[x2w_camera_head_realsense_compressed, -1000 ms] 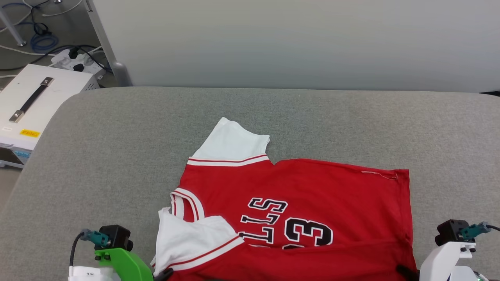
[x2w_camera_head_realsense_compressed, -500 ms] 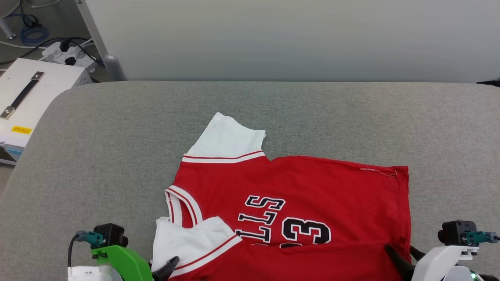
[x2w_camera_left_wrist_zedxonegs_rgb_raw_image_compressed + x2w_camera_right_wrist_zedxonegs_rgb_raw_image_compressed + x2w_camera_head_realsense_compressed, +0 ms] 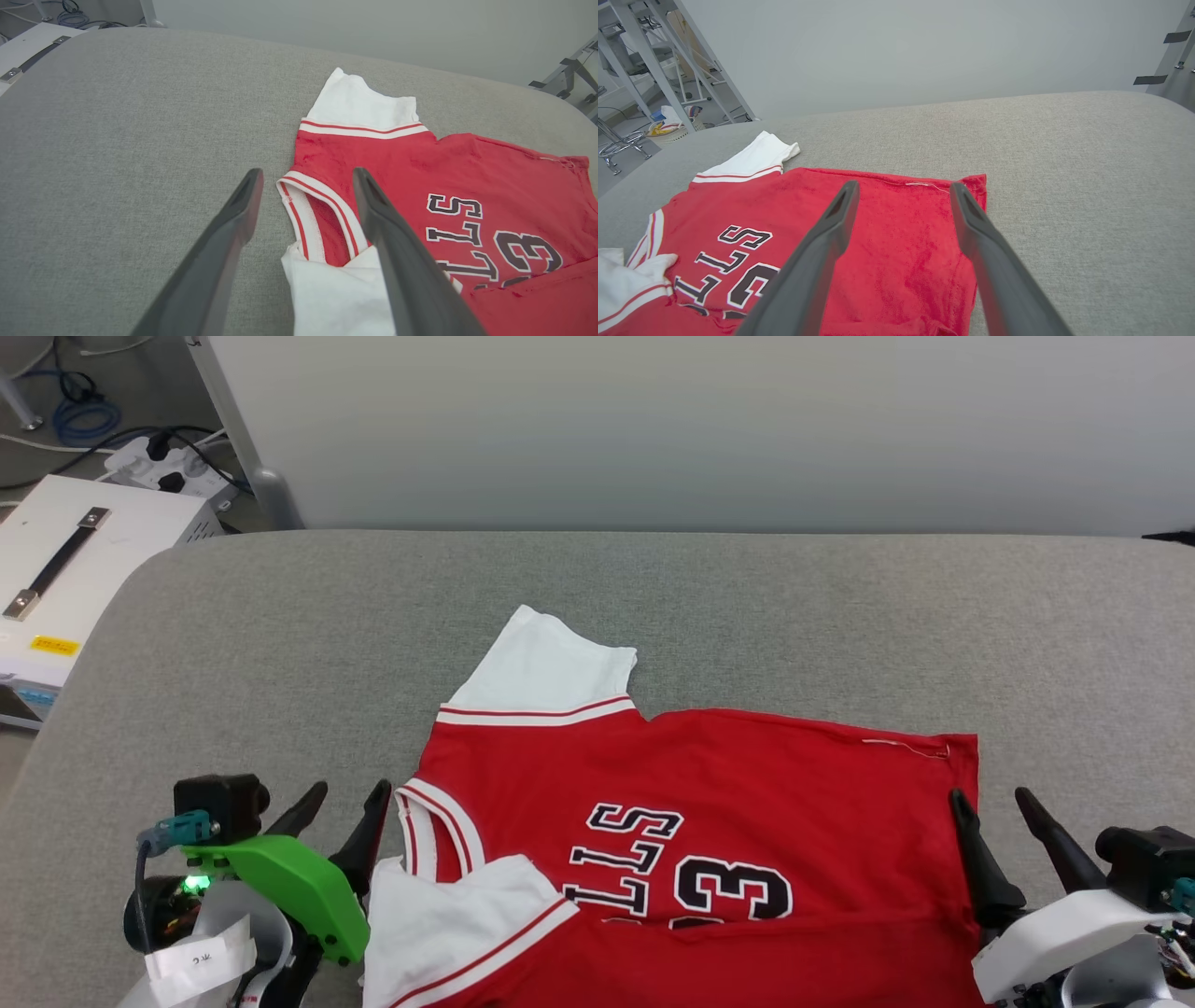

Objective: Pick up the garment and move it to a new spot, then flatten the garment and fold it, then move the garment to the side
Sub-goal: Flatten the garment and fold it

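Flanking the garment (image 3: 747, 775), the left gripper (image 3: 344, 798) and right gripper (image 3: 988, 803) gape wide, holding nothing. Its near edge lies folded on the grey surface (image 3: 653, 597); a far white sleeve (image 3: 546, 663) sticks out, so folding looks unfinished, the move aside undone.

Grey padded table (image 3: 653, 597) before a pale wall (image 3: 653, 429), white case (image 3: 84, 551) left.

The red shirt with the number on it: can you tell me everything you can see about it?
The red jersey shirt lies front up on the grey fabric surface, soft-looking cloth. It has white sleeves, red-and-white striped trim and black white-edged letters and digits, partly hidden by its folded-over near edge. The near sleeve lies across the chest. The open left gripper is by the collar, the open right gripper by the hem; neither holds it.
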Tool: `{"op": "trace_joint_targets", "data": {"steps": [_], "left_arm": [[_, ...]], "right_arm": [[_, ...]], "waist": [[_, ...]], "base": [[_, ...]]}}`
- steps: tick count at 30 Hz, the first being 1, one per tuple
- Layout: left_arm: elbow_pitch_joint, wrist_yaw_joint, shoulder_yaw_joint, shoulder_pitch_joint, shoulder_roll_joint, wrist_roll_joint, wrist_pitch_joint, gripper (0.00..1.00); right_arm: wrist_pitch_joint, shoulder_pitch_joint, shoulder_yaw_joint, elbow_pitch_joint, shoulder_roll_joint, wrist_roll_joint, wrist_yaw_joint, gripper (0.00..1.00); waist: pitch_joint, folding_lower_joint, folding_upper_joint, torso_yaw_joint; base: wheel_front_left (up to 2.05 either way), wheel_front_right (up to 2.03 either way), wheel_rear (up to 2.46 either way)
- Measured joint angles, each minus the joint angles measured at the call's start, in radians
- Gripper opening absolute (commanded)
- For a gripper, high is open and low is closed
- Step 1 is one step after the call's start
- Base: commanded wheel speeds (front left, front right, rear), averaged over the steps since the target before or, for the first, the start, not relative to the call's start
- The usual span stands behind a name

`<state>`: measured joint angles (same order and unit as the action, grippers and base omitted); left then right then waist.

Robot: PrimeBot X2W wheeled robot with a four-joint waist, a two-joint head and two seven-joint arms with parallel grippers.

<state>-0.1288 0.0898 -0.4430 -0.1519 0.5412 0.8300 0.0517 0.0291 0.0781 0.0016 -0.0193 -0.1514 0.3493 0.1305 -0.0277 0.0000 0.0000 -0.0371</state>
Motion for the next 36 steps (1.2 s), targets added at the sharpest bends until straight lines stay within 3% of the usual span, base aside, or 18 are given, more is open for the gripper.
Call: {"op": "trace_joint_targets", "data": {"steps": [10, 17, 27, 36], "left_arm": [[-0.031, 0.043, 0.025, -0.161, -0.028, -0.105, -0.115, 1.00], [-0.128, 0.004, 0.016, -0.345, -0.026, -0.119, -0.071, 1.00], [-0.326, -0.169, -0.032, -0.624, 0.004, -0.046, 0.210, 1.00], [-0.475, -0.210, -0.101, -0.795, 0.029, 0.017, 0.463, 1.00]], "right_arm": [[-0.038, -0.037, -0.002, -0.147, 0.027, -0.046, 0.000, 1.00], [-0.067, -0.105, -0.001, -0.176, 0.038, -0.067, 0.000, 1.00], [-0.088, -0.148, -0.004, -0.163, 0.047, -0.067, 0.000, 1.00], [-0.131, -0.182, 0.026, -0.132, 0.058, -0.050, 0.000, 1.00]], "waist": [[-0.084, 0.0000, 0.0000, 0.039], [-0.178, 0.0001, 0.0000, 0.085], [-0.286, 0.0001, 0.0000, 0.184], [-0.376, 0.0002, 0.0000, 0.253]], "base": [[0.00, 0.00, 0.00], [0.00, 0.00, 0.00], [0.00, 0.00, 0.00], [0.00, 0.00, 0.00]]}}
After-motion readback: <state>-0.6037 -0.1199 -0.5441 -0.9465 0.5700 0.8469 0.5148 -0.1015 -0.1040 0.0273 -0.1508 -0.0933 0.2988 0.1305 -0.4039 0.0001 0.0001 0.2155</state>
